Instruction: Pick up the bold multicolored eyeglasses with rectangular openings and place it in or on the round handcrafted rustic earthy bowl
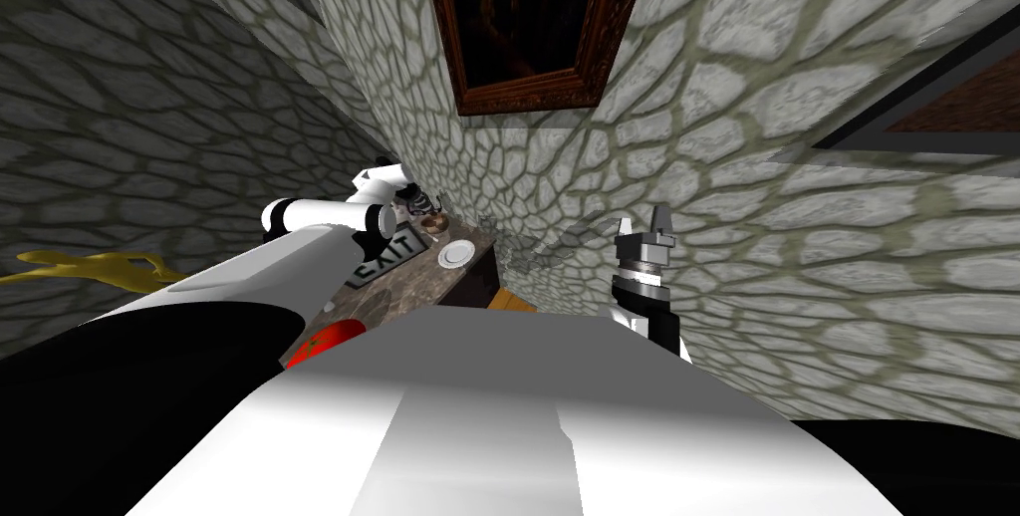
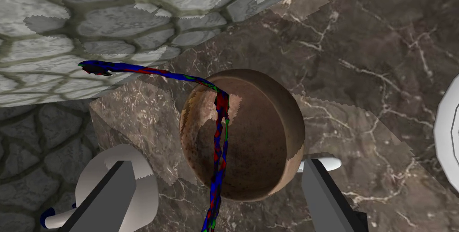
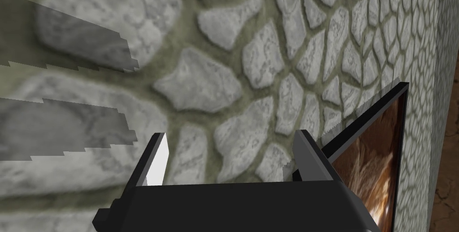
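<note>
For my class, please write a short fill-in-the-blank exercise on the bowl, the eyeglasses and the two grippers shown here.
1. The multicoloured eyeglasses lie partly inside the bowl, whose colour is ____.
2. The left gripper hangs over the bowl with its fingers ____, not shut.
3. The right gripper, also open, faces a wall built of grey ____.

Missing words: brown; open; stone.

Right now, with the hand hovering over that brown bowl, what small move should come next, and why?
Probably lift the left hand straight away from the bowl. Its fingers stand open, pressing nothing, and the multicoloured eyeglasses already lie across the bowl, one end poking out past its rim. The drop looks done, so backing off gently should avoid snagging them.
</note>
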Robot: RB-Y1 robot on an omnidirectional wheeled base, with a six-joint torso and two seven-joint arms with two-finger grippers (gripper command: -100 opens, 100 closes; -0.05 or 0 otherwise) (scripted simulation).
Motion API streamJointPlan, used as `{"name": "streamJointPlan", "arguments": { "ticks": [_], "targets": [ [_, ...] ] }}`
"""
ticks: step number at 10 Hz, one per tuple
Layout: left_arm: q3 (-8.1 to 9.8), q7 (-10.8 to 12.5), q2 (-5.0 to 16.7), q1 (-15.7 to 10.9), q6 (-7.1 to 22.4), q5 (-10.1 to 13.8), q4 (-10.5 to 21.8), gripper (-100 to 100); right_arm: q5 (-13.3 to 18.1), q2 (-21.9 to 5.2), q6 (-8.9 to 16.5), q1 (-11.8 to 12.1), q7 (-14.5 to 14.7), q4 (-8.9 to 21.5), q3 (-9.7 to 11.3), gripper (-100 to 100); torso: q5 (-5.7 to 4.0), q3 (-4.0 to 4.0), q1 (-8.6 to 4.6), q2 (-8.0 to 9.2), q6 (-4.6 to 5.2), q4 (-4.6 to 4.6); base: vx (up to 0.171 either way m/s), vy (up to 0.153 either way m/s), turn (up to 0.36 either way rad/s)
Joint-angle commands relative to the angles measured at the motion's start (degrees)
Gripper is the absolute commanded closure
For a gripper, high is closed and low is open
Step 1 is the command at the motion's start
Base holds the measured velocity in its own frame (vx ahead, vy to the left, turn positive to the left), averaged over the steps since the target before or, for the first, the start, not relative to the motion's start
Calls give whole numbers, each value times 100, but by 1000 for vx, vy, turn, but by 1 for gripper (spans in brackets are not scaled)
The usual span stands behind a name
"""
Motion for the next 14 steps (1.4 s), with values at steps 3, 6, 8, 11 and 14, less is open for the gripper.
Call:
{"name": "streamJointPlan", "arguments": {
  "ticks": [3, 6, 8, 11, 14],
  "targets": [
    [-70, 5, 204, -288, 385, 17, -66, -100, 0, 0, 0, 0, 0, 0, 0, 0, -2, 1, -4, 0, 1, 1, 1, -4, -11],
    [-93, 7, 272, -383, 513, 23, -88, -100, 0, 0, 0, 0, 0, 0, 0, 0, -1, 1, -2, 1, 0, 1, 1, -2, -2],
    [-116, 9, 340, -479, 642, 29, -110, -100, 0, 0, 0, 0, 0, 0, 0, 0, -2, 1, -3, 1, 0, 1, 0, 0, 0],
    [-101, 32, 329, -391, 668, 39, -231, 0, 0, 0, 0, 0, 0, 0, 0, 0, 0, 0, 0, 0, 0, 0, 0, 0, 0],
    [-101, 33, 329, -390, 668, 39, -231, 0, 0, 0, 0, 0, 0, 0, 0, 0, 0, 0, 0, 0, 0, 0, 0, 0, 0]
  ]
}}
